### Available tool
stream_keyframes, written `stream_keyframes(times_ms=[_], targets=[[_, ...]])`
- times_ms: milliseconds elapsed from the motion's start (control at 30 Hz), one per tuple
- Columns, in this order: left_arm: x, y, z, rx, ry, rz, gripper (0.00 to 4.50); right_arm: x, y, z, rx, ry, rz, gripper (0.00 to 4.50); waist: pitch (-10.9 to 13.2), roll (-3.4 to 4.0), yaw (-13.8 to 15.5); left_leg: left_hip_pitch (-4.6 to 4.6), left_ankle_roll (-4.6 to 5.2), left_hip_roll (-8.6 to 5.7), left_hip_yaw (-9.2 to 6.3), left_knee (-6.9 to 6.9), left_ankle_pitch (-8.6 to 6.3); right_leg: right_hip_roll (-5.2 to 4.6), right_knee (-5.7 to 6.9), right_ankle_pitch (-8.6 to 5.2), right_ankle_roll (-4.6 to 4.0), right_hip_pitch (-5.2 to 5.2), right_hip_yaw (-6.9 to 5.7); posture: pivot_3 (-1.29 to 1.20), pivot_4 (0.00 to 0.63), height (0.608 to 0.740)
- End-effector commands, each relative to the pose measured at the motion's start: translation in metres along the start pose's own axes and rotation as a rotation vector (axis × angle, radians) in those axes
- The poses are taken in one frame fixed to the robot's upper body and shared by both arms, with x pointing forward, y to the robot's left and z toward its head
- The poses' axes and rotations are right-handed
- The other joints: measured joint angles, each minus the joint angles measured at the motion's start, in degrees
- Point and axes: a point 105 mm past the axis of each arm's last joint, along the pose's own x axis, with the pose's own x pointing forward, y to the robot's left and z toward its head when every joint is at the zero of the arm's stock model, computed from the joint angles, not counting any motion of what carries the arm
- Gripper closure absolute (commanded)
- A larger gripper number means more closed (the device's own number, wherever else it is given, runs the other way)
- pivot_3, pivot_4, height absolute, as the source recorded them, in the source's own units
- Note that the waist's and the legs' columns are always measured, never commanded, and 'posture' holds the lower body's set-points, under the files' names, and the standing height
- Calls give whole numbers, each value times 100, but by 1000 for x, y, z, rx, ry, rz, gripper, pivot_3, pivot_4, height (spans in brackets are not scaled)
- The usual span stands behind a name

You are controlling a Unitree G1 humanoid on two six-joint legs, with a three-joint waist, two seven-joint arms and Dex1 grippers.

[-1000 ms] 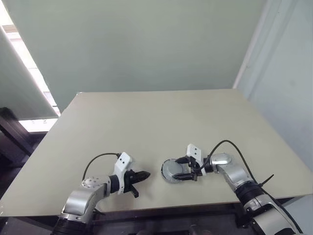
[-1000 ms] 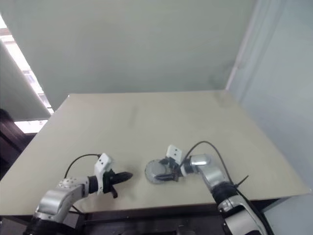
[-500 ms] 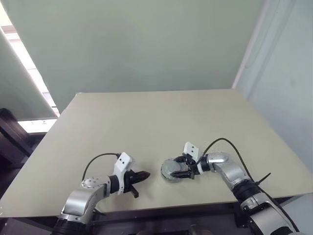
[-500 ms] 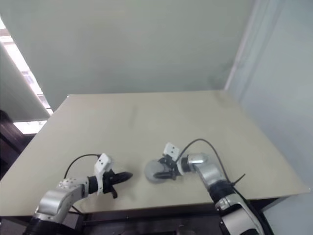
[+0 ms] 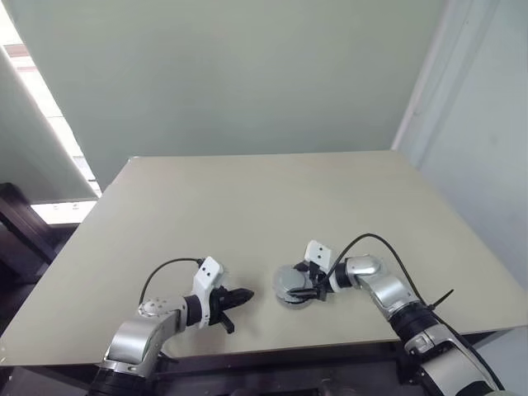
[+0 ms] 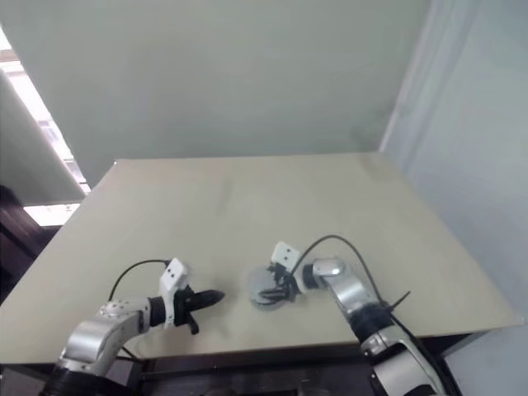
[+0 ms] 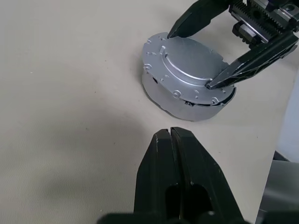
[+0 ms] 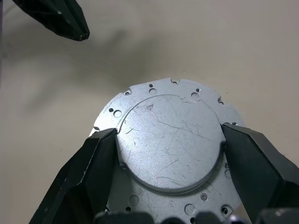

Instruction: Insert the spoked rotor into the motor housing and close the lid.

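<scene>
Lid point(image 7: 189, 65) | now flatter on housing | right gripper point(image 8: 168, 140) straddles it (left point(image 7: 172, 140) pressed together)

the lid point(image 7: 189, 70) lies not fully closed on the motor housing point(image 7: 175, 100); the right gripper point(image 7: 191, 58) straddles it, fingertips touching, left gripper point(image 7: 170, 135) closed nearby.

A plain beige counter point(image 5: 272, 206) carries the things; its surface is smooth and matte; near its front edge the motor housing point(image 7: 174, 100) sits directly on it, a round silvery block; the lid point(image 7: 187, 65) lies slightly tilted on top of the housing, grey metal with small holes around its rim.
</scene>
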Motion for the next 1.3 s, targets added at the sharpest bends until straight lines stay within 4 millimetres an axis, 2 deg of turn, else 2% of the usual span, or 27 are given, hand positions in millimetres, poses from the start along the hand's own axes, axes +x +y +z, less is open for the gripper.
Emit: stream_keyframes(times_ms=[33,267,967,1133,1300], targets=[[1,-2,11,27,-36,-19,4500,-5,-1,10,-28,-15,17,1186,0,0,0,0,0,0,1,-1,0,0,-1,0,0,-1,0,0,0,740],[5,-3,11,27,-39,-33,4500,-11,-1,7,-46,32,42,1186,0,1,2,-2,0,0,1,-1,0,-1,-2,0,0,-1,0,0,0,740],[9,-8,12,34,-52,-45,4500,-4,1,-12,-31,158,-10,1186,-1,2,0,25,0,1,1,-1,0,1,-1,-1,0,24,0,0,0,740],[22,-18,22,63,-83,-92,4500,-5,4,-16,-27,185,-6,1186,0,3,2,63,0,1,1,-5,-1,0,-8,-3,-1,66,-2,0,0,740],[51,-28,27,76,-99,-127,4500,-6,6,-17,-30,203,-1,1186,-7,11,2,66,0,-3,0,-2,0,0,-9,-3,0,74,-2,0,0,740]])
